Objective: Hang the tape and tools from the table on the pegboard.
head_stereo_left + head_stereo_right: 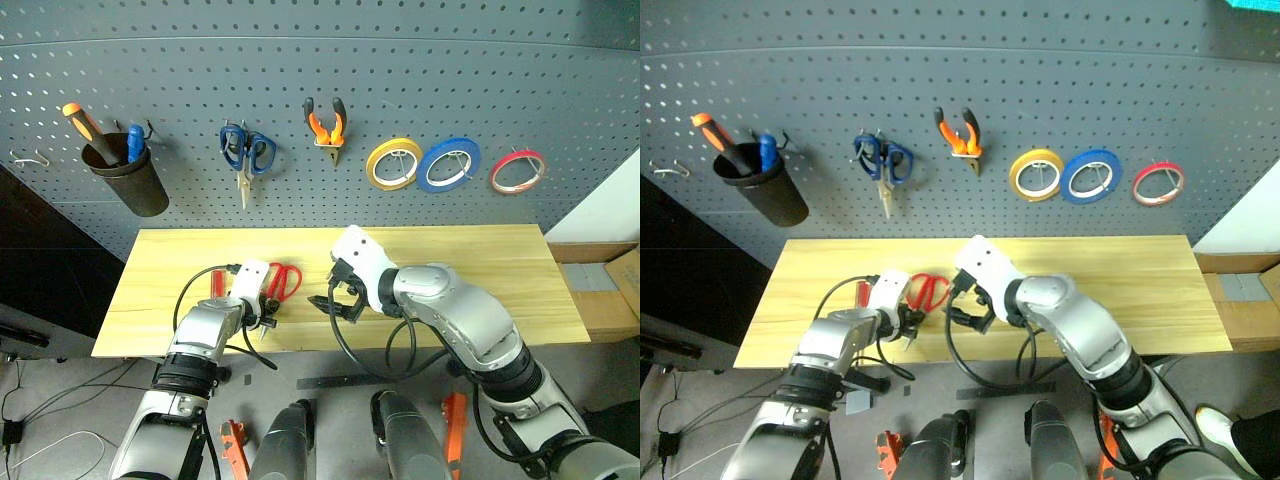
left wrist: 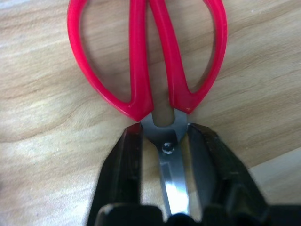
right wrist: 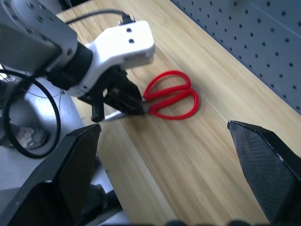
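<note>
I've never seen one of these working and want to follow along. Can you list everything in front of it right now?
Pegboard: one, dark grey, on the wall behind the table.
Cup: one, black, hung at the board's left, holding an orange-handled screwdriver and a blue-handled tool.
Blue scissors: one pair, hung right of the cup.
Pliers: one, orange and black, hung mid-board.
Tape rolls: three hung in a row, yellow, blue, red.
Table: one, light wood, below the board.
Red scissors: one pair, lying on the table.
Red-handled tool: one, on the table, partly hidden behind the left arm.
Left gripper: black, closed on the red scissors' blades.
Right gripper: black, open above the table.
</note>
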